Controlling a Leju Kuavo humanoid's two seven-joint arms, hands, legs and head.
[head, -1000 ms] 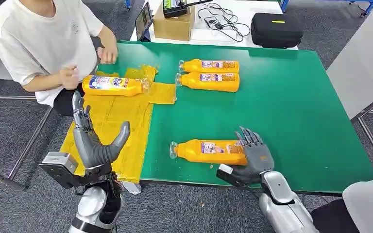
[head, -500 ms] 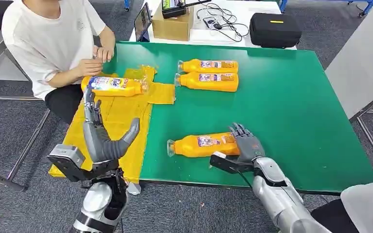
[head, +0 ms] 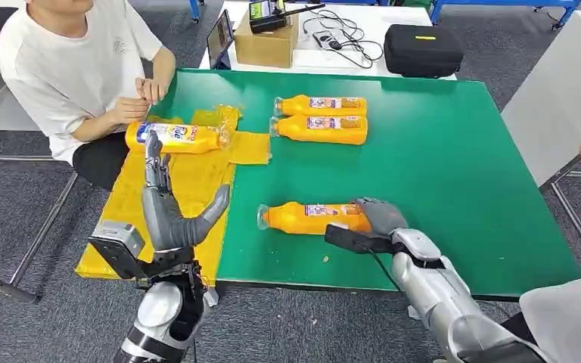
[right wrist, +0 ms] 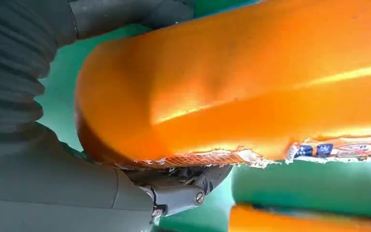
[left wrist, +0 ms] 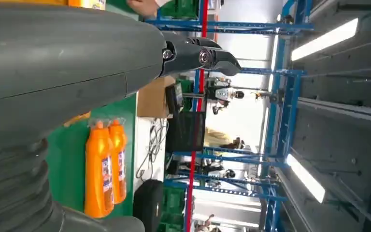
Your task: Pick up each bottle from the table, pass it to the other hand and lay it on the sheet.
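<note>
Green desk [head: 461, 166]; yellow sheet [head: 174, 181] under the raised left robot hand [head: 168, 212], which is released, fingers spread, holding nothing. One bottle [head: 178, 137] lies on the sheet beyond it. Right robot hand [head: 378, 218] grasps the base of a lying orange bottle [head: 310, 218]. Two more bottles [head: 321, 119] lie side by side well beyond.

The head view looks forward and down from high on the robot over the whole green desk [head: 461, 174]. The left wrist view (turned sideways) looks across the desk toward the two far bottles [left wrist: 105, 166], shared with the head view. The right wrist view sits very close against the near bottle [right wrist: 251, 82].
</note>
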